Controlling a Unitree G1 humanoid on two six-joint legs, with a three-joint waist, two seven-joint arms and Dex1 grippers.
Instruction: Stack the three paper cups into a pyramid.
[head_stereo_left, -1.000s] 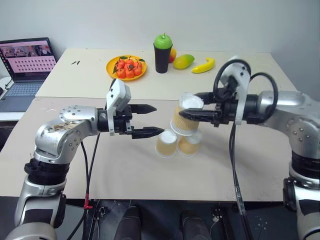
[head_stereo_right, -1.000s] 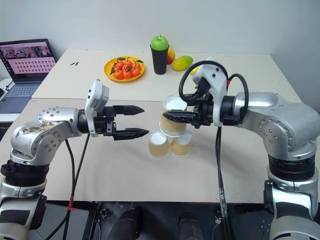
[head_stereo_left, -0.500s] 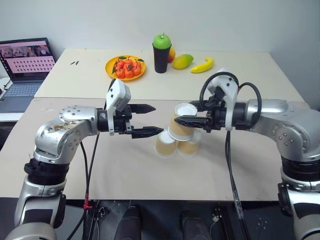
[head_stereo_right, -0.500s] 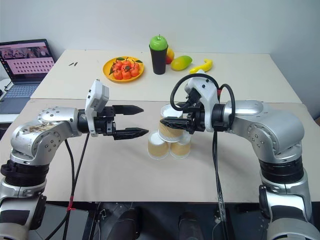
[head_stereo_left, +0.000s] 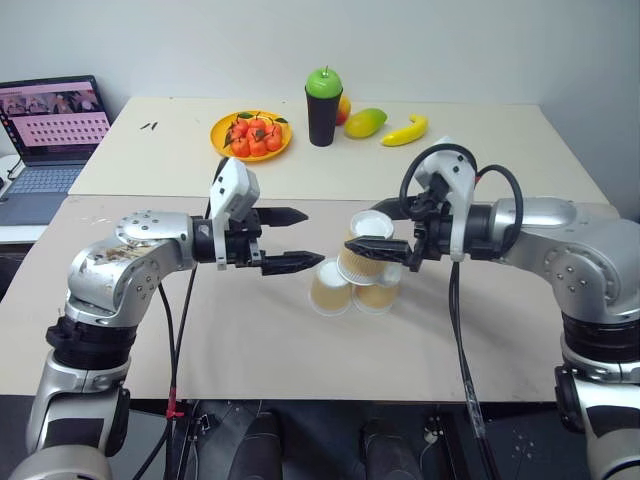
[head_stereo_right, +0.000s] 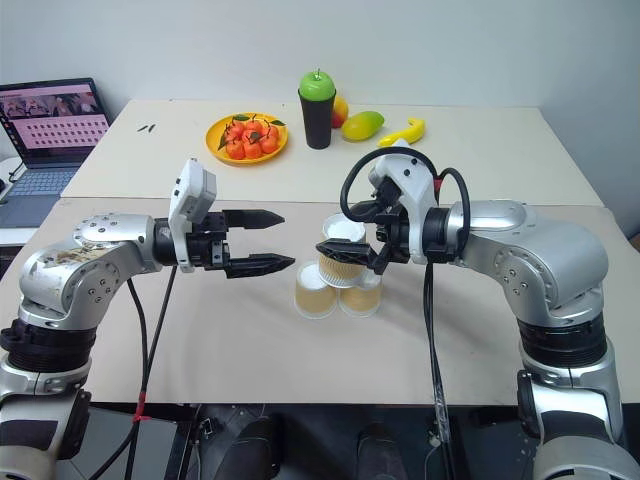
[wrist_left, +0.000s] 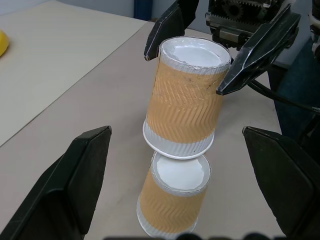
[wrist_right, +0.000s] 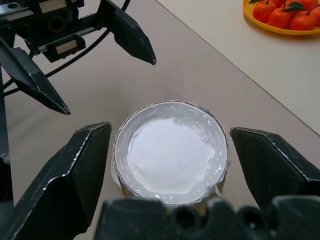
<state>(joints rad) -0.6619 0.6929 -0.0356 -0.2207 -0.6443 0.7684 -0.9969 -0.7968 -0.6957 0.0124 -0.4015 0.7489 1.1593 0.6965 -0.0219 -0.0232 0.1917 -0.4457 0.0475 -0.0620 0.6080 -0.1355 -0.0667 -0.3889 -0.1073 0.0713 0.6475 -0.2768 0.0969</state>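
The right gripper (wrist_right: 170, 165) stands spread, a paper cup (wrist_right: 171, 150) bottom-up between its fingers; the left gripper (wrist_right: 107, 82) points toward it beyond.

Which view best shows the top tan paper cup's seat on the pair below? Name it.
The left wrist view: the top tan paper cup shows side-on, upside down, resting on a lower cup. The right wrist view gives just its white base. In the head views the right gripper partly hides it.
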